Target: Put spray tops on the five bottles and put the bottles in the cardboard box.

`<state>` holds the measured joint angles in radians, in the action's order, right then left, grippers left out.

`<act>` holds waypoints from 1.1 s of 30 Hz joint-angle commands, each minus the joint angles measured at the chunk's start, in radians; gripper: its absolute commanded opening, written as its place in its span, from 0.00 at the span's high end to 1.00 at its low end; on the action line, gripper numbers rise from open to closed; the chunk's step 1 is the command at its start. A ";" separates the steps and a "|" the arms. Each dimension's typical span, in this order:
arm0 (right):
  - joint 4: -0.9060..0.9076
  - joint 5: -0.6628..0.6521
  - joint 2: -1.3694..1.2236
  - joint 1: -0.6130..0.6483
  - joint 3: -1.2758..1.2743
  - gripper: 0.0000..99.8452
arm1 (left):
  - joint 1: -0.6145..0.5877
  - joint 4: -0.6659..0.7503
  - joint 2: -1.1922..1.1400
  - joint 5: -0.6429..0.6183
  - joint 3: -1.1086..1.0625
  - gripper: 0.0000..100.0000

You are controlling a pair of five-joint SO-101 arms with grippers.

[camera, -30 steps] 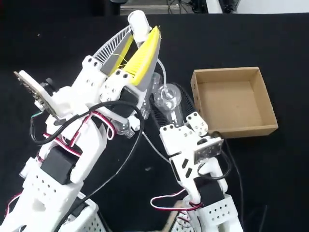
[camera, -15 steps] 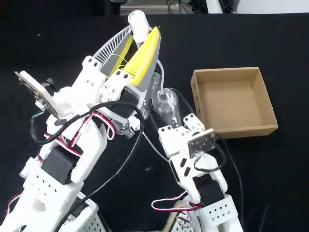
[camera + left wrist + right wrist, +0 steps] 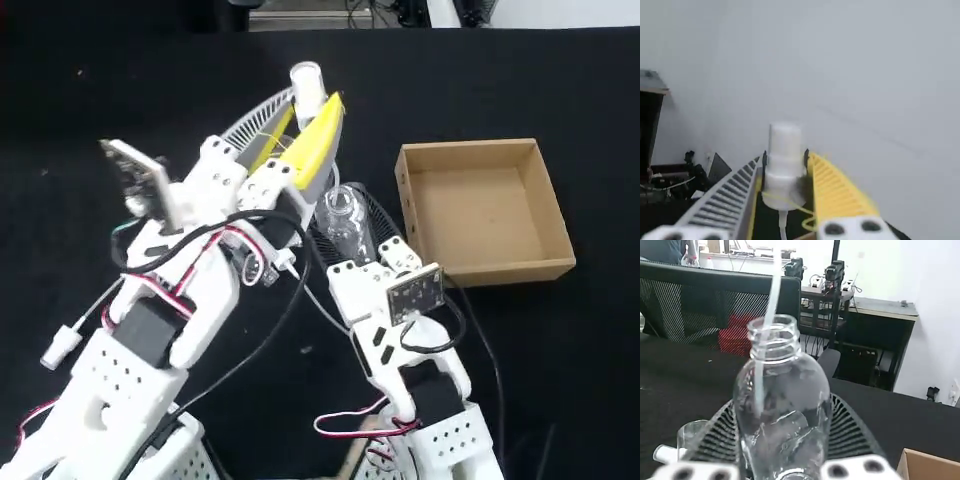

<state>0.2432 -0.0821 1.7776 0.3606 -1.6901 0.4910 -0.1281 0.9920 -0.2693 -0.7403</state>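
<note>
Left pincer [image 3: 785,160] grips spray top [image 3: 784,141]; right pincer [image 3: 784,412], bottle [image 3: 785,372].

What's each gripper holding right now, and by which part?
The left gripper pinches the spray top by its white head; the right gripper grips the clear bottle around its body, below the neck.

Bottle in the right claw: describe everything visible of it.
The bottle is clear, plastic-looking, with an open threaded neck and no top on. It is held neck-up, clamped between the black ribbed fingers of the right claw, near the cardboard box. A white dip tube from the spray top in the left claw reaches down through its mouth.
</note>
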 commanded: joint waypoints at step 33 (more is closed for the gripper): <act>0.232 -0.006 0.019 0.005 0.002 0.99 | -0.163 -0.385 0.002 -0.006 0.170 0.83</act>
<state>0.4657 -0.0836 1.7776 0.3606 -1.6901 0.3821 -0.5102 0.9920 -0.2693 -0.5608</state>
